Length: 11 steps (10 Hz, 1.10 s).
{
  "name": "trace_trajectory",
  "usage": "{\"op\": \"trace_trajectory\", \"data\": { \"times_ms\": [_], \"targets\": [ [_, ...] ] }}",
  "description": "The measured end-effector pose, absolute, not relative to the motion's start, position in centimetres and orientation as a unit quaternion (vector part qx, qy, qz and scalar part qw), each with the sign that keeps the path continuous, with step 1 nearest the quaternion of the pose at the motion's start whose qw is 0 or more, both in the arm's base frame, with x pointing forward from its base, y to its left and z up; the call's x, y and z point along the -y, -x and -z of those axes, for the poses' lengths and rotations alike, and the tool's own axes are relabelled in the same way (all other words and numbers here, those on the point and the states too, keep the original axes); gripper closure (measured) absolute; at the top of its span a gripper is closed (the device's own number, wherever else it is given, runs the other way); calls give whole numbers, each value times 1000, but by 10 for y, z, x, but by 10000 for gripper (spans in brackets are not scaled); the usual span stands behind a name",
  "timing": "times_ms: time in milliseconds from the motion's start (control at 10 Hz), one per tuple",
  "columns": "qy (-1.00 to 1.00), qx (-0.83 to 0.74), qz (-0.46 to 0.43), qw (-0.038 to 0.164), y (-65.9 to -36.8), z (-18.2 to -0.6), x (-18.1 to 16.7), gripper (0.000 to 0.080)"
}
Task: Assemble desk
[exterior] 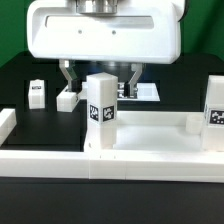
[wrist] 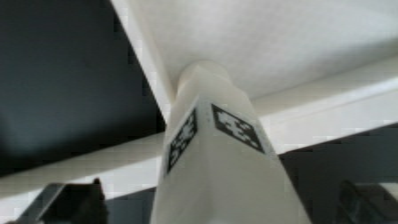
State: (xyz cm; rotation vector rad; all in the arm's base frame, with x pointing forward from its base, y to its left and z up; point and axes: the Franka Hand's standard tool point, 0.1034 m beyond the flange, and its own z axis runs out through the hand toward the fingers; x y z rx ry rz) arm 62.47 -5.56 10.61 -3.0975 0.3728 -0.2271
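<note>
A white square leg (exterior: 100,108) with a black-white tag stands upright on a corner of the white tabletop (exterior: 150,130). My gripper (exterior: 99,78) is directly above it, open, with one finger on each side of the leg's top and a gap on both sides. In the wrist view the leg (wrist: 214,130) runs from between my dark fingers (wrist: 71,203) down to the tabletop (wrist: 267,40). My gripper (wrist: 214,205) does not touch it. Another tagged leg (exterior: 214,118) stands at the exterior view's right. A small one (exterior: 38,92) and another white piece (exterior: 68,98) lie at the left.
The long white border wall (exterior: 60,165) runs along the front, with an arm (exterior: 8,125) at the exterior view's left. The marker board (exterior: 146,91) lies flat behind the gripper. The table is black.
</note>
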Motion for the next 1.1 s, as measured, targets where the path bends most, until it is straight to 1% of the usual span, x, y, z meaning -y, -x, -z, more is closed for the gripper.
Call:
{"op": "trace_trajectory", "data": {
  "times_ms": [600,800,1000,1100],
  "targets": [
    [992,106,70,-15,-625,-106,53,150],
    [983,169,68,-24,-625,-106,54,150],
    [976,205,67,-27,-625,-106,56,150],
    [976,204,67,-27,-625,-106,56,252]
  ]
}}
